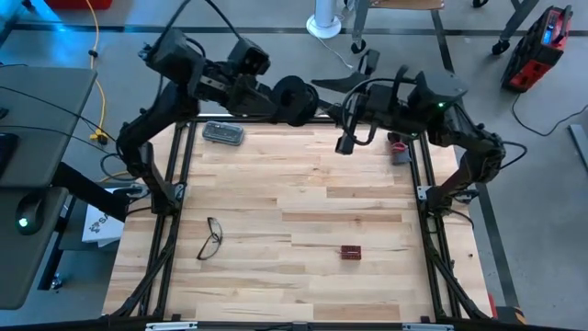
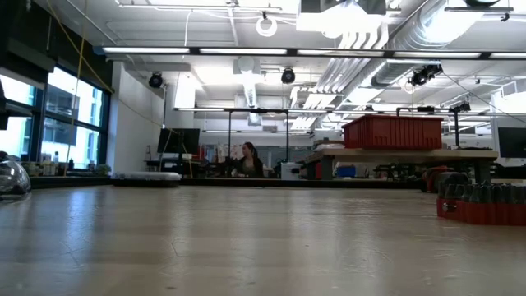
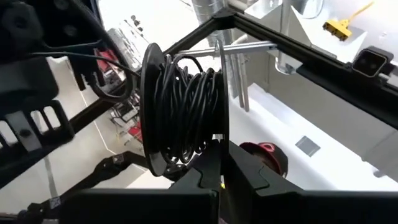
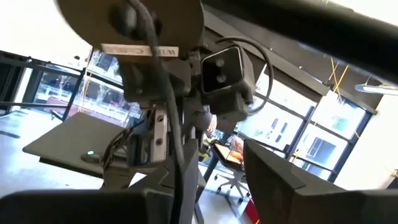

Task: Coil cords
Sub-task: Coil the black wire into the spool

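- We list one round black plastic reel (image 3: 183,115) wound with thin dark wire (image 3: 186,99), held in the air above the table's far edge, near twelve o'clock in the high view.
- We list the left gripper (image 3: 221,177), its jaws closed on the rim of the reel; its arm reaches in from ten o'clock.
- We list the right gripper (image 4: 211,180) at about one o'clock, just beside the reel, its jaws parted; a strand of dark wire runs between the dark fingers (image 4: 280,180), and we cannot tell whether they touch it.
- We list the pale wooden plank table (image 1: 294,207).
- We list black-framed eyeglasses (image 1: 211,237) lying at seven o'clock on the table.
- We list a small dark red block (image 1: 350,251) at five o'clock.
- We list a grey flat case (image 1: 223,133) at eleven o'clock near the far edge.
- We list a person (image 2: 247,161) seated far behind the table in the low view.
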